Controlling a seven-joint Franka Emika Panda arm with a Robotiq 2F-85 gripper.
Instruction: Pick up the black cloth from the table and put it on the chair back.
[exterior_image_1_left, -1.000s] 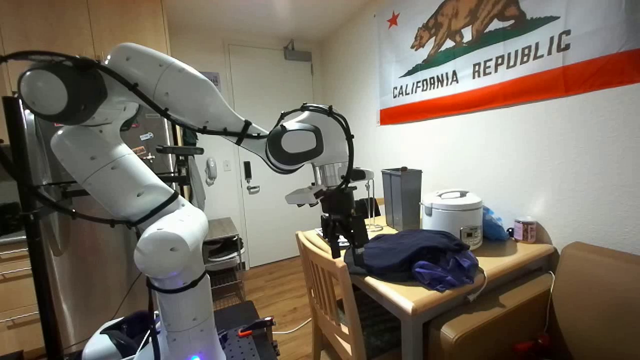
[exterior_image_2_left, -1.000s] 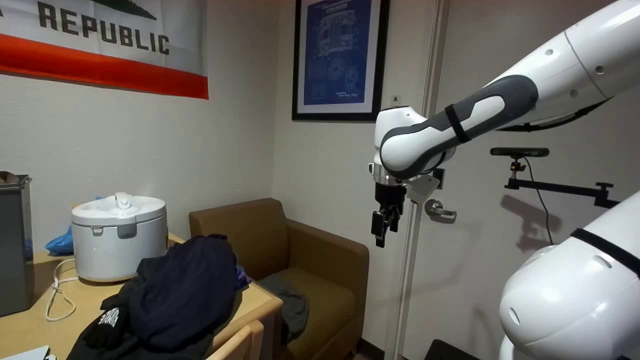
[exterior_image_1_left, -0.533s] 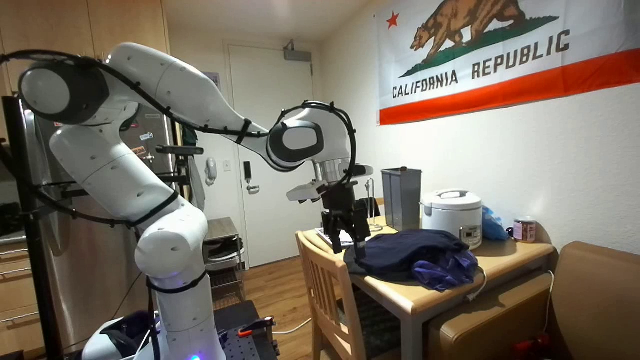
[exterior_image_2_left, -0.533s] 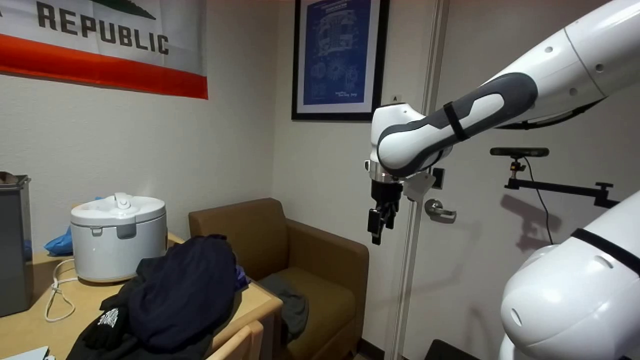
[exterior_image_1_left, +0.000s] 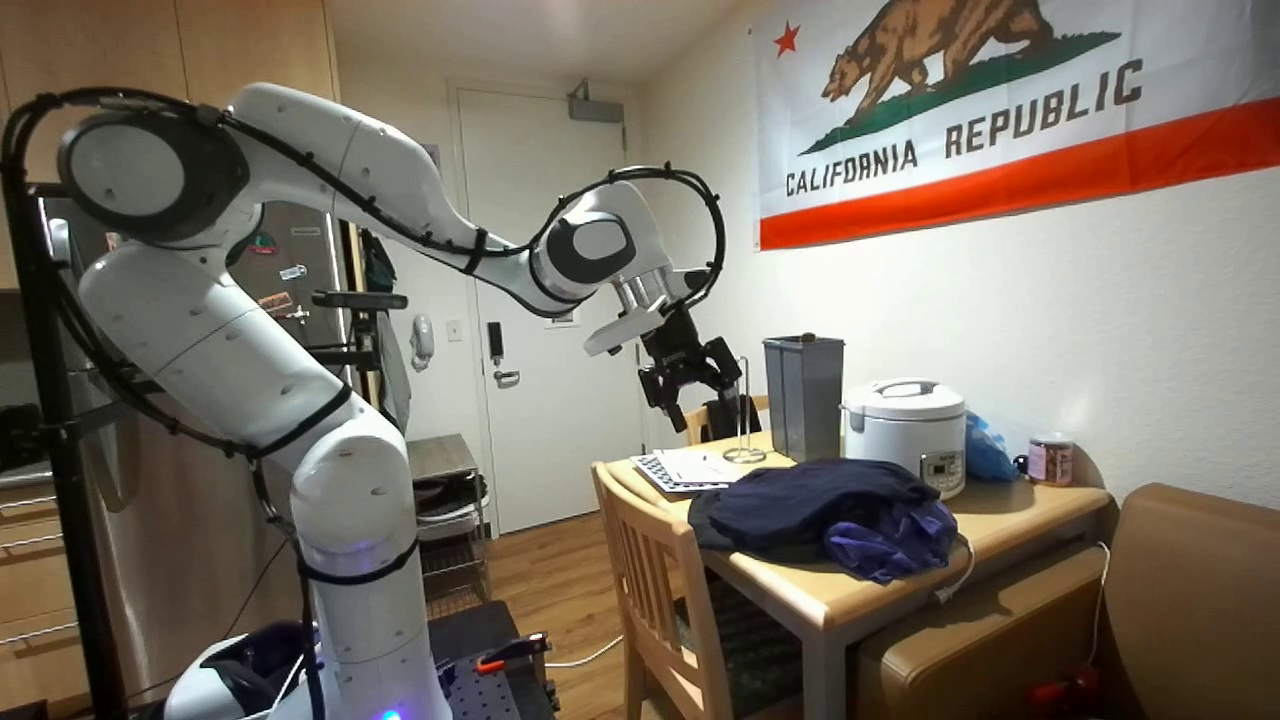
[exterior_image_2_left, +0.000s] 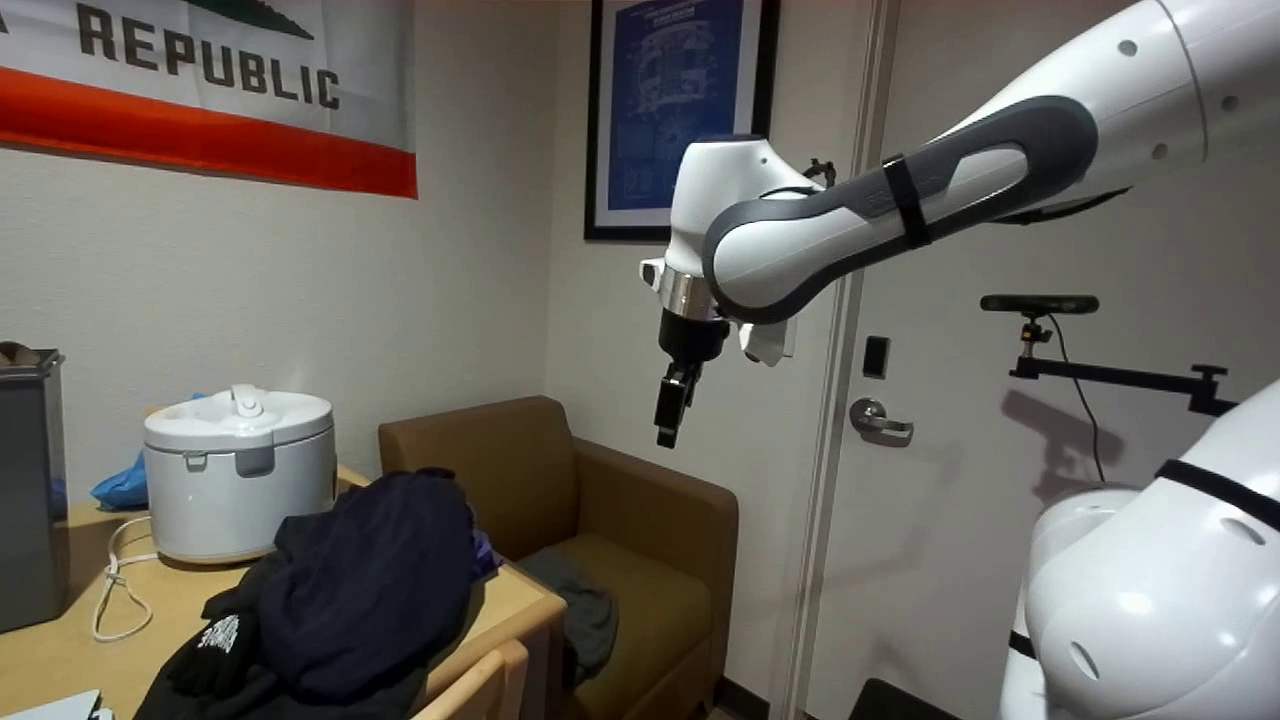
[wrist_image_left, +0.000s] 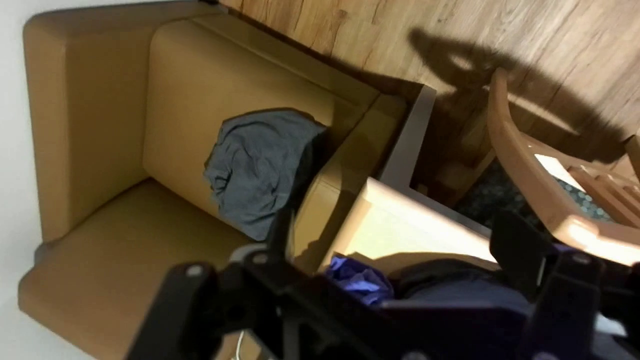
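Note:
The black cloth is a dark navy-black heap on the table, seen in both exterior views (exterior_image_1_left: 800, 505) (exterior_image_2_left: 370, 590) and partly behind the gripper in the wrist view (wrist_image_left: 460, 287). A shiny purple-blue part (exterior_image_1_left: 890, 540) lies at one end of it. My gripper (exterior_image_1_left: 706, 415) is open and empty, tilted and raised well above the table; it also shows in an exterior view (exterior_image_2_left: 670, 425). In the wrist view, its fingers (wrist_image_left: 395, 235) are wide apart. The wooden chair back (exterior_image_1_left: 650, 550) stands at the table's edge beside the cloth and shows in the wrist view (wrist_image_left: 530, 185).
A white rice cooker (exterior_image_1_left: 905, 440), a grey bin (exterior_image_1_left: 805, 400), a wire stand (exterior_image_1_left: 743, 420) and papers (exterior_image_1_left: 685, 470) are on the table (exterior_image_1_left: 1020, 515). A black item with white lettering (exterior_image_2_left: 215, 650) lies by the cloth. A brown armchair (wrist_image_left: 95, 125) holds a grey cloth (wrist_image_left: 265, 165).
My gripper has risen clearly, mostly in the last half second, and its wrist has tilted. In an exterior view it has shifted left and up. The cloth and chair have not moved.

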